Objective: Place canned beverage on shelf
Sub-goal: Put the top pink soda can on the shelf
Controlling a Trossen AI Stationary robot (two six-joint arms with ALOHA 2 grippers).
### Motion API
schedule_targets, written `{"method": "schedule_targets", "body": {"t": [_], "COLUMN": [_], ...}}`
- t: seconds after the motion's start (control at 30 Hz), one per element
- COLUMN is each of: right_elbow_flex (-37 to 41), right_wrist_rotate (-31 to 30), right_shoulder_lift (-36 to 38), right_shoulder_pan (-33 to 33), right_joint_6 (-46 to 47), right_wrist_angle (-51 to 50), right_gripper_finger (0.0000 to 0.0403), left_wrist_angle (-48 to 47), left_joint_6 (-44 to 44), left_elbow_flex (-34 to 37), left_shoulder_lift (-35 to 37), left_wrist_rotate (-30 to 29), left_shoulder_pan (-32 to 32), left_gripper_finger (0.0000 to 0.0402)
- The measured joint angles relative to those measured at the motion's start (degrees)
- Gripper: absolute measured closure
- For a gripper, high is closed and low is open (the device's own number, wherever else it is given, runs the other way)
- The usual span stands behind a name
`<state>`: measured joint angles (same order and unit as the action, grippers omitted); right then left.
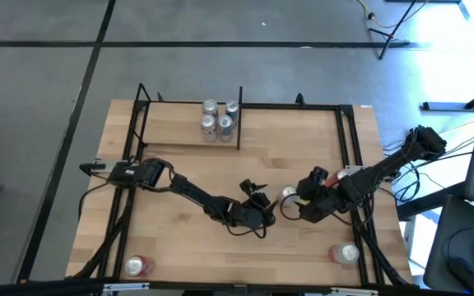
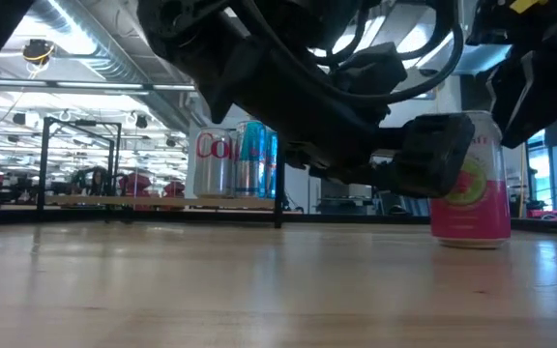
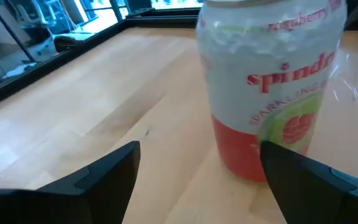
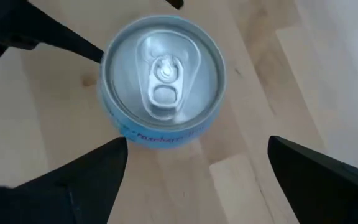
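Smooth aluminium, so it'll be slick but stiff; I'd pinch the pink can (image 1: 288,194) mid-body. It stands mid-table. My left gripper (image 1: 262,200) sits at its 9 o'clock, spread wide and empty; my right gripper (image 1: 297,205), probably hovering overhead, gapes empty too. The shelf (image 1: 189,136) waits toward 11.

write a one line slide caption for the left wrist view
Left tool open, fingers low and short of an upright Spindrift sparkling water can standing on the wooden tabletop.
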<state>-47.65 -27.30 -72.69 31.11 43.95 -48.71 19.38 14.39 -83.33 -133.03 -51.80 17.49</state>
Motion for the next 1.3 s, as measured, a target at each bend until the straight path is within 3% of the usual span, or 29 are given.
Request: {"method": "schedule_targets", "body": {"t": [0.17, 0.37, 0.6, 0.77, 1.3], "right_elbow_flex": [-0.01, -0.03, -0.03, -0.03, -0.03], "right_wrist_rotate": [0.51, 3.77, -1.88, -3.76, -4.23], "right_shoulder_lift": [0.0, 0.07, 0.09, 0.09, 0.09], "right_shoulder_pan": [0.0, 0.0, 0.0, 0.0, 0.0], "right_joint_6": [-0.73, -0.76, -1.97, -2.17, -2.13], "right_wrist_angle": [-0.77, -2.49, -3.34, -4.66, -5.37], "right_gripper_finger": [0.0024, 0.0024, 0.0024, 0.0024, 0.0024], "left_wrist_angle": [-0.7, 2.86, 5.94, 6.18, 5.66], "left_joint_6": [0.41, 3.92, 6.51, 6.24, 2.9], "left_elbow_flex": [0.02, 0.02, 0.02, 0.02, 0.0], "left_shoulder_lift": [0.82, 0.83, 0.21, 0.21, 0.19], "left_wrist_rotate": [1.39, 10.62, 14.29, 12.58, 15.98], "left_shoulder_pan": [1.26, 1.88, -0.49, -1.15, -1.45], "left_gripper_finger": [0.0074, 0.0074, 0.0074, 0.0074, 0.0061]}}
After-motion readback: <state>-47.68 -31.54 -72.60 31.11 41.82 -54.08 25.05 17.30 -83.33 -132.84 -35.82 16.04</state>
